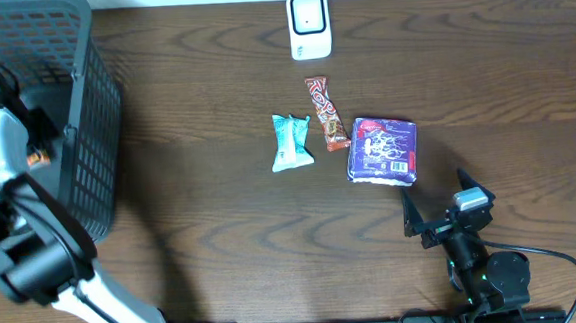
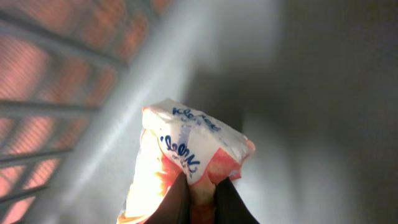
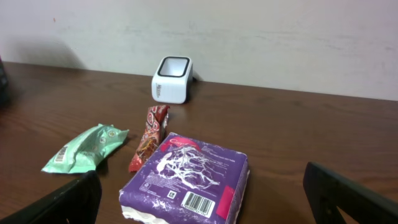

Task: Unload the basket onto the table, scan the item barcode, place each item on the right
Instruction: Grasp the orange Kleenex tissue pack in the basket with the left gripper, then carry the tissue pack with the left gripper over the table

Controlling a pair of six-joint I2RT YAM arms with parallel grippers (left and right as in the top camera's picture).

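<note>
Where the packet [image 2: 186,155] hung: down inside the dark basket [image 1: 94,103] at the left end of the table [image 1: 193,77], well apart from the scanner [image 1: 309,25].
Left gripper [image 2: 200,190]: pressed together, pinching the packet's lower crimped edge.
Packet: soft, crinkled plastic film, white and orange with blue lettering; no barcode showed.
Doing it well, I judged: lift clear of the basket wall, carry gently because thin film can slip, and turn the barcode side flat toward the scanner's window.
Basket: stiff mesh with tall sides.
Scanner: small white block with rounded corners and a dark-rimmed window.
Right gripper [image 1: 439,200]: spread wide, empty, near a glossy purple pack [image 1: 383,149].
Also lying there: a crumpled green sachet [image 1: 290,141] and a slim brown bar [image 1: 326,111].
</note>
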